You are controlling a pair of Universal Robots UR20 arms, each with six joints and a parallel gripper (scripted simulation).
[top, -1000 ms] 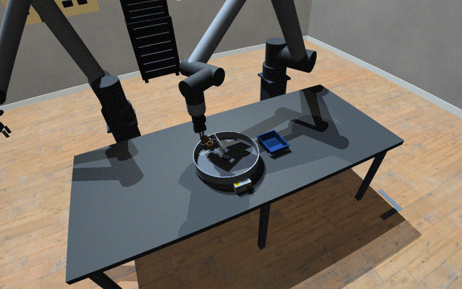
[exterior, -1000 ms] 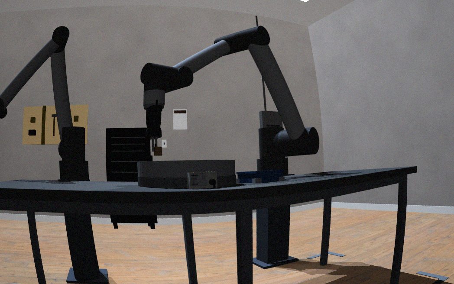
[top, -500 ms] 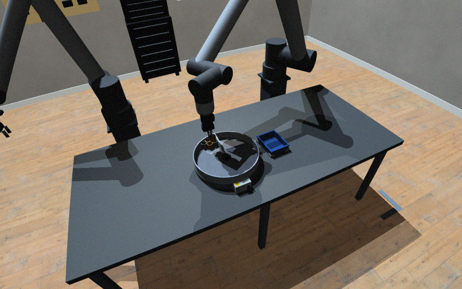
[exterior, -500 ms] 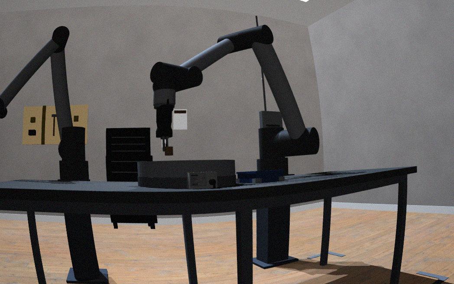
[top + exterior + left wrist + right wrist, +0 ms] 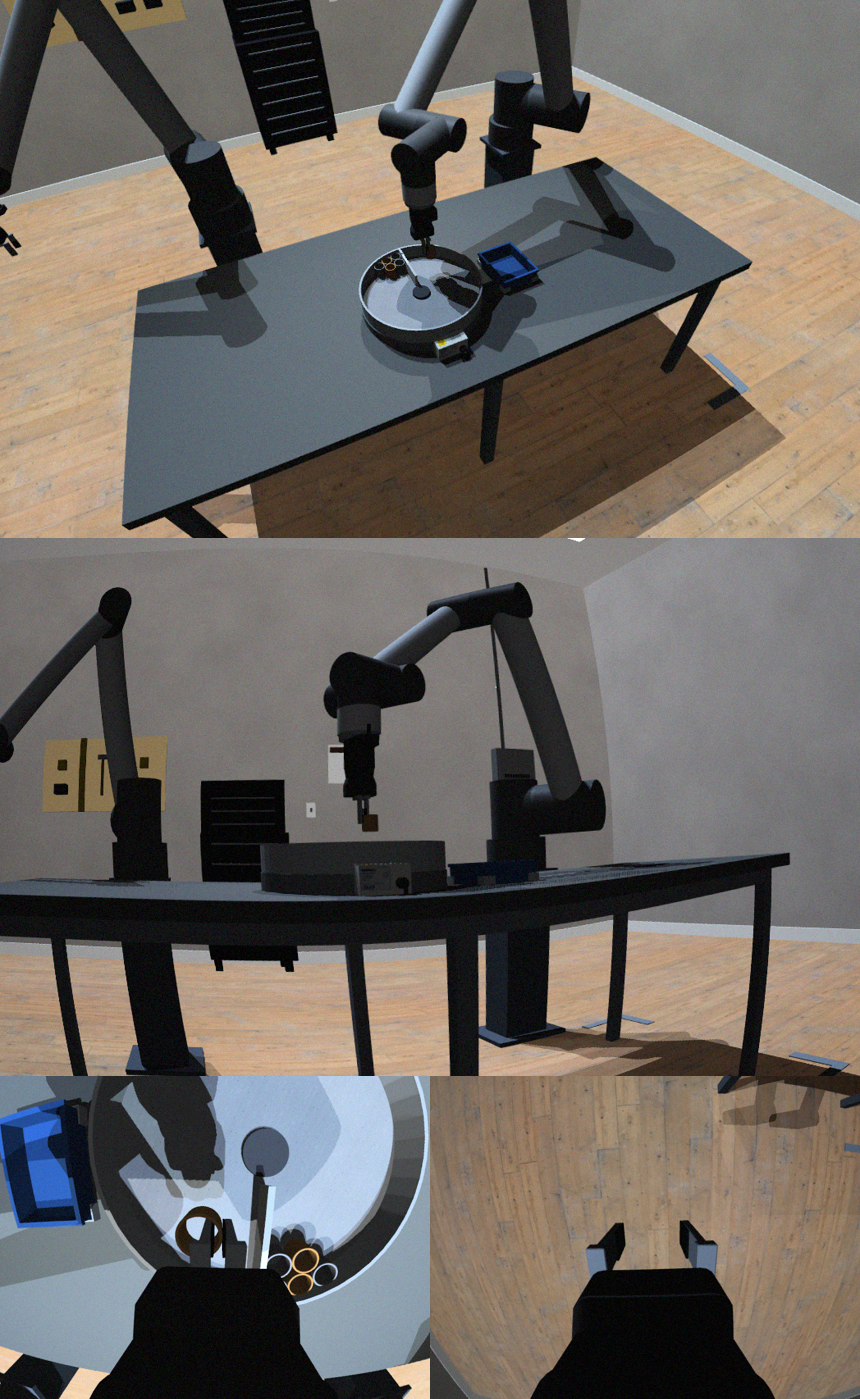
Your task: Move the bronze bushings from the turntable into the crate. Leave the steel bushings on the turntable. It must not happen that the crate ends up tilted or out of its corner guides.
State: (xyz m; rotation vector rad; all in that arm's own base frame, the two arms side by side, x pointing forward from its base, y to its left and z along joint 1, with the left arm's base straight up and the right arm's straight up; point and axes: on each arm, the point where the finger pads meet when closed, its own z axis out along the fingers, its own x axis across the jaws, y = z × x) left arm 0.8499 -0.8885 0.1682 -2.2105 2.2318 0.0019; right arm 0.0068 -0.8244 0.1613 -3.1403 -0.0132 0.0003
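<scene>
My left gripper [image 5: 425,243] [image 5: 362,815] [image 5: 218,1230] is shut on the wall of a bronze bushing [image 5: 431,252] [image 5: 369,823] [image 5: 180,1233], one finger inside the ring, above the turntable [image 5: 421,327] [image 5: 304,859] [image 5: 361,1121]. Two bronze bushings [image 5: 306,1262] [image 5: 301,1285] [image 5: 390,269] stand upright among steel bushings [image 5: 325,1274] [image 5: 280,1265] [image 5: 379,266] at the turntable's wall; one steel bushing is mostly hidden in the left wrist view. The blue crate [image 5: 507,265] [image 5: 495,870] [image 5: 48,1180] is empty and looks level in its guides. My right gripper [image 5: 651,1233] [image 5: 11,243] is open and empty, away from the table.
A thin divider bar [image 5: 409,267] [image 5: 269,1225] runs from the turntable's hub [image 5: 421,292] [image 5: 265,1150] to its wall, between the held bushing and the standing group. A control box [image 5: 450,346] [image 5: 381,878] sits at the turntable's front. A corner guide [image 5: 96,1211] shows beside the crate.
</scene>
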